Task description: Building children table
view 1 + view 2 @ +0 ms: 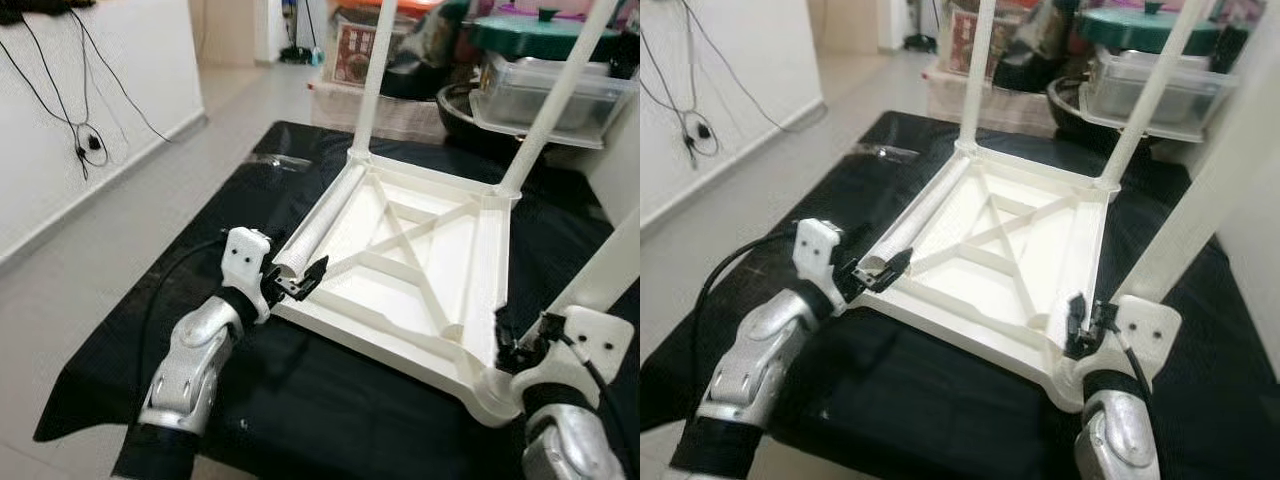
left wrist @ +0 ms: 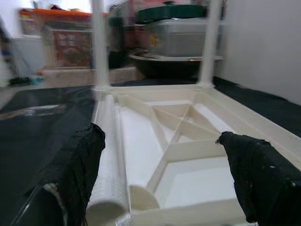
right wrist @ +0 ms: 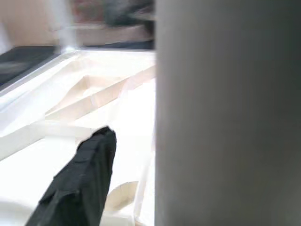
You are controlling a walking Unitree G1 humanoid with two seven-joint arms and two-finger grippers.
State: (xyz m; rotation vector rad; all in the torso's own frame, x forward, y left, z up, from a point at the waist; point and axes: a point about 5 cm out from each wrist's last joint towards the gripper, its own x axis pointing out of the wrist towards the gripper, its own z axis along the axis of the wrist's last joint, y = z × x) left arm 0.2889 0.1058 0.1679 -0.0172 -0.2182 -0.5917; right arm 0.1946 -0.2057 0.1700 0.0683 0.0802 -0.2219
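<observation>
Small white plastic table top (image 1: 410,270), upside down on a black cloth (image 1: 250,400); smooth moulded square tray shape, raised rim, diagonal cross ribs on the underside. Two round white legs (image 1: 375,75) stand upright in the far corner sockets. A third leg (image 1: 1200,200) rises from the near right corner, slightly tilted. A fourth loose leg (image 1: 315,228), a ribbed tube, lies flat inside the frame along its left edge.

Left gripper (image 1: 297,281) sits at the near left corner, fingers (image 2: 77,165) spread wide on either side of the lying tube's end, not closed on it. Right gripper (image 1: 1080,325) is at the base of the near right leg; one black finger (image 3: 80,183) lies alongside the pale shaft, blurred, so cannot tell whether it is clamped.

Cloth is shiny, a little creased, covering a low platform. Pale glossy floor (image 1: 110,230), white wall with dangling black cables (image 1: 85,140). Behind: clear plastic storage bins (image 1: 545,95), a dark bowl (image 1: 465,110), a green lid (image 1: 530,32).
</observation>
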